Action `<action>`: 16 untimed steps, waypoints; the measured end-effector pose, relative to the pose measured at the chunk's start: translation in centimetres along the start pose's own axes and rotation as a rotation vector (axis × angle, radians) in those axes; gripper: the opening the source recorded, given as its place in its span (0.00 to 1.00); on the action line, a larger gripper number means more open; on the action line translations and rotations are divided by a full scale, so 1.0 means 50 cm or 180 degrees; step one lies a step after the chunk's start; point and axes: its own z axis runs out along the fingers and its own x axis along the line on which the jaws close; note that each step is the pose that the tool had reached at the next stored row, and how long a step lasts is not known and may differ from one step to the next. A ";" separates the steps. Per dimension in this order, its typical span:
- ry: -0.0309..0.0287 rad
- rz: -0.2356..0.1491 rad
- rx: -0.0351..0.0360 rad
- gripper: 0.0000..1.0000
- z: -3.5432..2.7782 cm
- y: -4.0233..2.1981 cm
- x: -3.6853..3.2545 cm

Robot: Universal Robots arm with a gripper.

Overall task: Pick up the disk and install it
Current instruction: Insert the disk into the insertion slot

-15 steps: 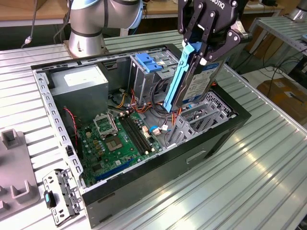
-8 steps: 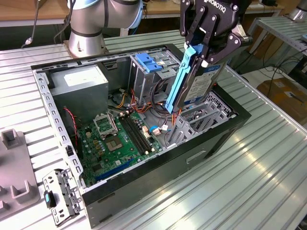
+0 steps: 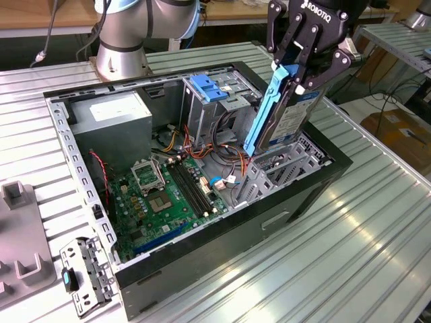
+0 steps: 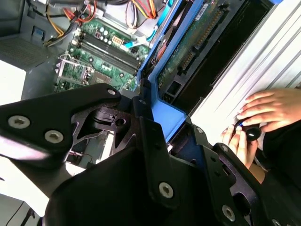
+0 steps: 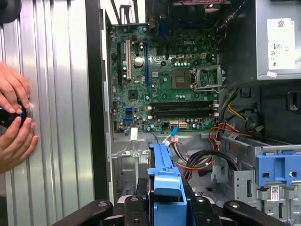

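1. We see a ribbed aluminium table [image 3: 377,222] that carries the case and the robot arm in the exterior view.
2. On it lies an open desktop computer case [image 3: 202,249] with its side panel off and its inside facing up.
3. The robot arm's base [image 3: 124,40] stands on the table just behind the case.
4. Inside the case, a grey power supply [image 3: 111,114] fills the far corner toward the exterior view's left.
5. The green motherboard [image 3: 161,195] lies flat on the case floor, and it also appears in both wrist views [image 4: 94,52] [image 5: 164,80].
6. A tall metal cage [image 3: 202,118] stands beside the power supply, topped by a wide blue latch [image 3: 209,87] [image 5: 277,169].
7. The gripper [image 3: 300,74] hangs over the case's end at the exterior view's right, with its fingers clamped on the upper part of the disk [image 3: 293,114].
8. The disk stands steeply tilted on edge with its blue carrier rail toward the cage. Its lower end is down at the metal bay [image 3: 283,165], and we cannot tell whether they touch.
9. In both wrist views the disk's blue carrier [image 5: 165,183] [image 4: 188,42] juts out from between the black fingers [image 5: 134,209] [image 4: 150,155].
10. A grey fixture [image 3: 20,249] sits at the table's edge on the exterior view's left.
11. A person's hand [image 5: 16,141] and a second hand [image 5: 11,89] rest on the table outside the case wall, around a small dark object.
12. A small metal bracket [image 3: 84,269] lies between the fixture and the case.
13. Orange, red and yellow cables [image 3: 215,151] run between the cage and the motherboard.
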 end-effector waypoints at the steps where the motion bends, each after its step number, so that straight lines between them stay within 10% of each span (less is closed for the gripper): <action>1: 0.0000 0.0000 0.0000 0.37 0.000 -0.006 0.000; 12: 0.0001 -0.0010 0.0000 0.37 0.009 -0.025 0.011; 16: -0.0004 -0.0193 -0.0002 0.37 0.014 -0.025 0.012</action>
